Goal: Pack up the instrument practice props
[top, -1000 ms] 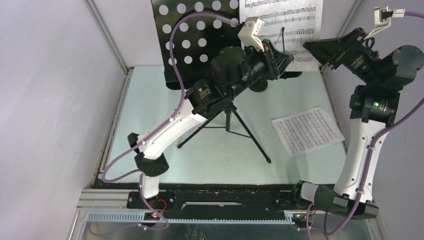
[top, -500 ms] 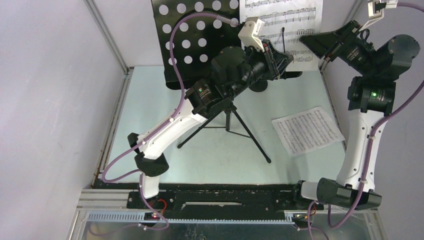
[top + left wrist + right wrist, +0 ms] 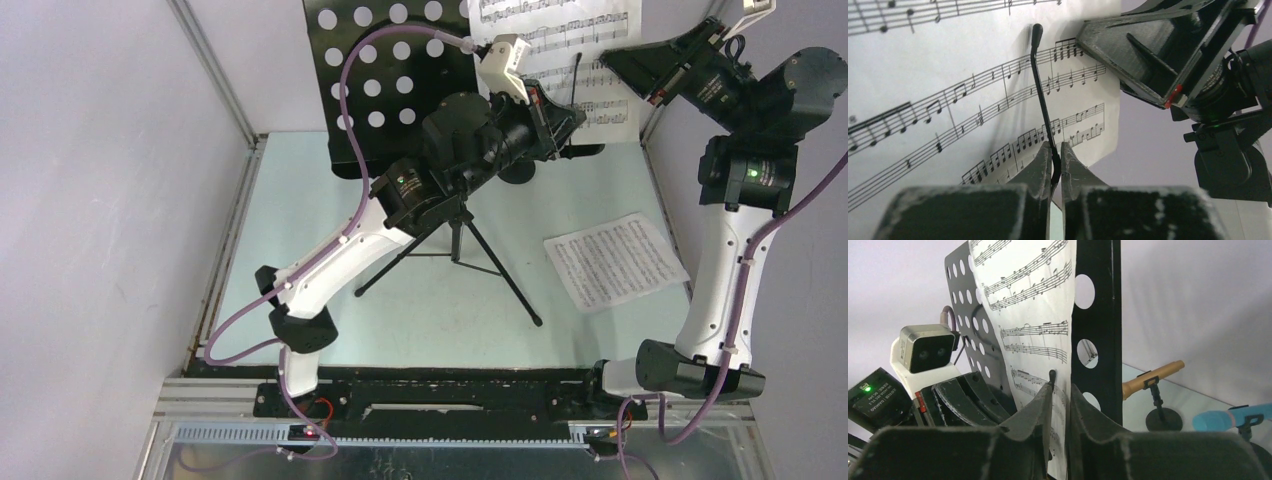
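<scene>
Clamping the left hand (image 3: 1055,150) fully shut on the thin black retainer wire (image 3: 1040,90) lying across the sheet-music page (image 3: 1023,300) on the music rack (image 3: 1108,320). Pinching that page's right edge in the right hand (image 3: 1060,385), fingers nearly touching. Leaving a second page (image 3: 615,260) lying flat at the right side of the tabletop (image 3: 300,220).

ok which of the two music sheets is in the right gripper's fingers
The sheet on the rack, upright against the perforated desk, its edge pinched by the right gripper. The other sheet lies flat on the table, untouched.
</scene>
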Controlling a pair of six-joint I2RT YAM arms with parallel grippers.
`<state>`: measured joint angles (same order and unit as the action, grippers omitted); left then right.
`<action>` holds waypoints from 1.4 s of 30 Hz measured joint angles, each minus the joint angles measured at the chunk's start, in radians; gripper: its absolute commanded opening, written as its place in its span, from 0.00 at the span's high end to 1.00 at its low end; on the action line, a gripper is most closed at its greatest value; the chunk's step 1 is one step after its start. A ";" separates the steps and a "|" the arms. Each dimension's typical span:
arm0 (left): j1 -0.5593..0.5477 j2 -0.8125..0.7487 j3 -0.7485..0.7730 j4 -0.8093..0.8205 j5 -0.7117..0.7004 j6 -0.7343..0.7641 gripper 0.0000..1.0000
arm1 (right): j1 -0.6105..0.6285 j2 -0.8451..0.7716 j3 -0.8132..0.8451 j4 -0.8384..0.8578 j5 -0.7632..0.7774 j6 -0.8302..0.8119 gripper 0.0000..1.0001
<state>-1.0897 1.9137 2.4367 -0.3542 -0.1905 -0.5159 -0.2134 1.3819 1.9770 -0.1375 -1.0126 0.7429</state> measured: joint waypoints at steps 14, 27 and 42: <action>0.001 -0.073 -0.121 0.054 0.013 0.063 1.00 | -0.004 -0.063 -0.095 -0.088 0.135 -0.071 1.00; 0.001 -0.124 -0.181 0.045 0.009 0.125 0.96 | -0.216 -0.615 -0.636 -0.146 0.691 0.012 1.00; -0.001 -0.224 -0.240 -0.016 -0.017 0.212 0.43 | -0.310 -0.711 -1.035 -0.337 0.995 0.023 1.00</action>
<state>-1.0908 1.6901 2.1967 -0.3706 -0.2073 -0.3042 -0.5232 0.6712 0.9417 -0.4744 -0.0177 0.7654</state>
